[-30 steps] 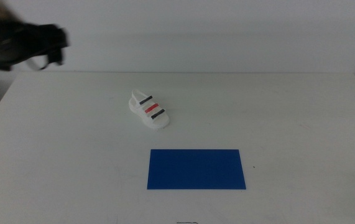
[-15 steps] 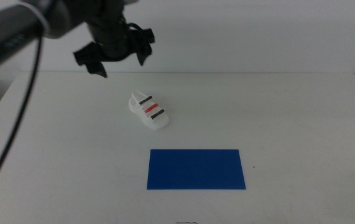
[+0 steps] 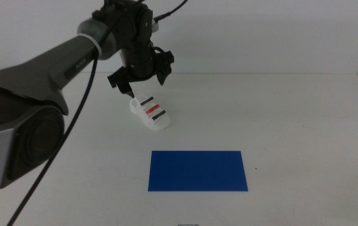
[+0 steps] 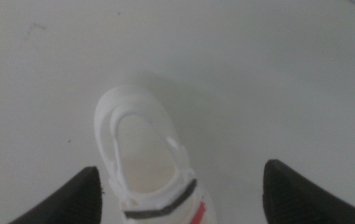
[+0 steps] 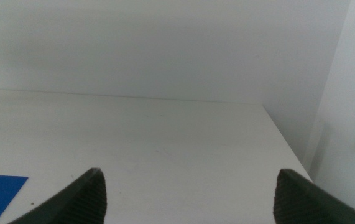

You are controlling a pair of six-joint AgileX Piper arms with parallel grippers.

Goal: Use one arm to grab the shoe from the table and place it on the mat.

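Observation:
The white shoe point(image 3: 150, 111) with two black straps and a red one lies on the white table point(image 3: 291, 125), behind the deep blue mat point(image 3: 198, 170). The left arm point(image 3: 59, 59) reaches in from the left. Its gripper point(image 3: 142, 83) hangs open just above the shoe's heel end. In the left wrist view the shoe point(image 4: 146, 162) lies between the two spread jaws of the gripper point(image 4: 180, 193). The right gripper point(image 5: 186, 196) is open and empty, out of the middle view, over the table's right part.
The mat's corner point(image 5: 0, 193) shows in the right wrist view. A small dark speck point(image 3: 256, 167) lies right of the mat. A pale wall rises behind the table's far edge.
The left arm has swung in from the far left and come down over the shoe. The shoe and mat have not moved.

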